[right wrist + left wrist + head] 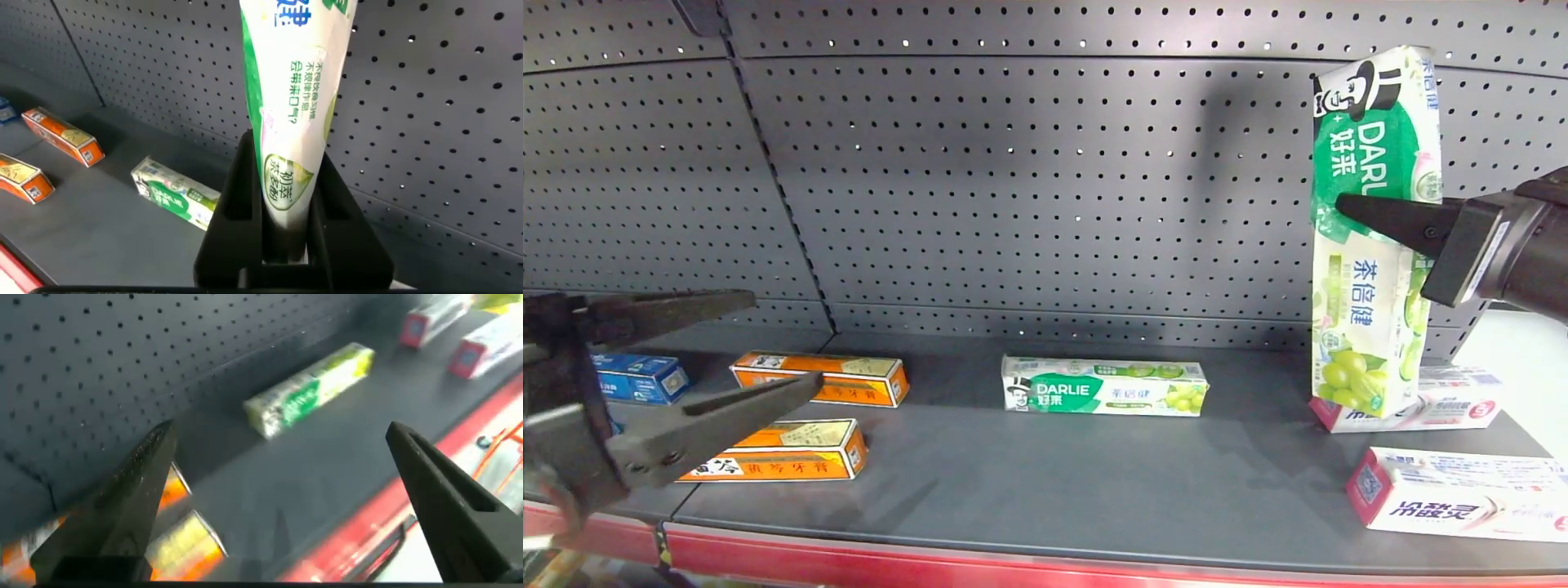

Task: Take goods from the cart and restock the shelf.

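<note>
My right gripper is shut on a green and white toothpaste box, which it holds upright above the right end of the grey shelf. The box's lower end hangs just over a red and white box. A matching green toothpaste box lies flat mid-shelf near the pegboard back. My left gripper is open and holds nothing, hovering over the shelf's left front, above the orange boxes.
Two orange boxes and a blue box lie at the left. Another red and white box lies at the front right. The pegboard wall closes the back; a red strip marks the front edge.
</note>
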Available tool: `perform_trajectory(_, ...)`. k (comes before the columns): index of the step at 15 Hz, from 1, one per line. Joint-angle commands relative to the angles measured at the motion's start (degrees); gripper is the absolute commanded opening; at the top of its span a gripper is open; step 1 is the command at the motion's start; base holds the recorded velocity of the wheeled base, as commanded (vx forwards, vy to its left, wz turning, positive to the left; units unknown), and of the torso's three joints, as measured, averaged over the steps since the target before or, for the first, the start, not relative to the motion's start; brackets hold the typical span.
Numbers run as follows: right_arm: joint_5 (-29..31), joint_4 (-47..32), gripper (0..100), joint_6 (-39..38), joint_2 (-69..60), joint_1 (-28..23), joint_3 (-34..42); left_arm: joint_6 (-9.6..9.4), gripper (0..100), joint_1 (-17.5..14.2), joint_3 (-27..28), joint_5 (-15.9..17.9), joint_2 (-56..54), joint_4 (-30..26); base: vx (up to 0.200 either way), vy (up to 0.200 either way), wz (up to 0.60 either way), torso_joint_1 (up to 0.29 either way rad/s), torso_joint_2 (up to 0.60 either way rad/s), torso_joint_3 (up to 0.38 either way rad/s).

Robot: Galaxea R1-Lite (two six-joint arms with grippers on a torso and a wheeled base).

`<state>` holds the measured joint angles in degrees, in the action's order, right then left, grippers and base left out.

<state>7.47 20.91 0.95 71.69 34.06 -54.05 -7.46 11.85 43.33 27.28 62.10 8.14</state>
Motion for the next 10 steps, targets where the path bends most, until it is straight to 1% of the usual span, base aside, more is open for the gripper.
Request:
perform_trajectory(1,0.0,0.1,0,-0.1,0.0,0.0,0.3,-2.91,100,0.4,6.4,-0.4,14.1,1.7,0.000,0.000,0.00,0.000,0.00,0.000)
perform_trajectory(2,0.0,0.0,0,-0.2,0.2,0.0,0.4,-6.60,100,0.0,9.0,0.0,18.8,1.8,0.000,0.000,0.00,0.000,0.00,0.000)
perform_trajectory(3,-0.1,0.1,0,-0.2,0.3,0.0,0.4,-8.89,100,-0.3,10.4,0.9,21.2,1.8,0.000,0.000,0.00,0.000,0.00,0.000)
perform_trajectory(4,-0.4,0.1,0,-0.2,0.3,-0.1,0.3,-11.35,100,-1.7,13.4,5.1,25.2,2.1,0.000,0.000,0.00,0.000,0.00,0.000)
perform_trajectory(5,-1.1,0.1,0,-0.2,0.3,-0.1,0.3,-12.67,100,-2.0,16.1,9.1,28.2,1.7,0.000,0.000,0.00,0.000,0.00,0.000)
perform_trajectory(6,-1.1,0.1,0,-0.2,0.3,-0.2,0.3,-13.37,100,-1.8,17.4,10.6,30.0,1.7,0.000,0.000,0.00,0.000,0.00,0.000)
perform_trajectory(7,-1.1,0.2,0,-0.2,0.2,-0.1,0.4,-14.86,100,-1.5,19.5,11.7,33.9,2.1,0.000,0.000,0.00,0.000,0.00,0.000)
perform_trajectory(8,-1.1,0.2,0,-0.2,0.1,-0.1,0.4,-15.92,100,-1.4,20.8,13.0,35.7,1.9,0.000,0.000,0.00,0.000,0.00,0.000)
perform_trajectory(9,-1.2,0.2,0,-0.2,0.0,-0.1,0.4,-16.53,100,-1.5,21.7,14.9,37.4,1.4,0.000,0.000,0.00,0.000,0.00,0.000)
perform_trajectory(10,-1.2,0.2,0,-0.2,0.0,-0.1,0.3,-16.71,100,-1.6,21.9,15.7,39.1,1.3,0.000,0.000,0.00,0.000,0.00,0.000)
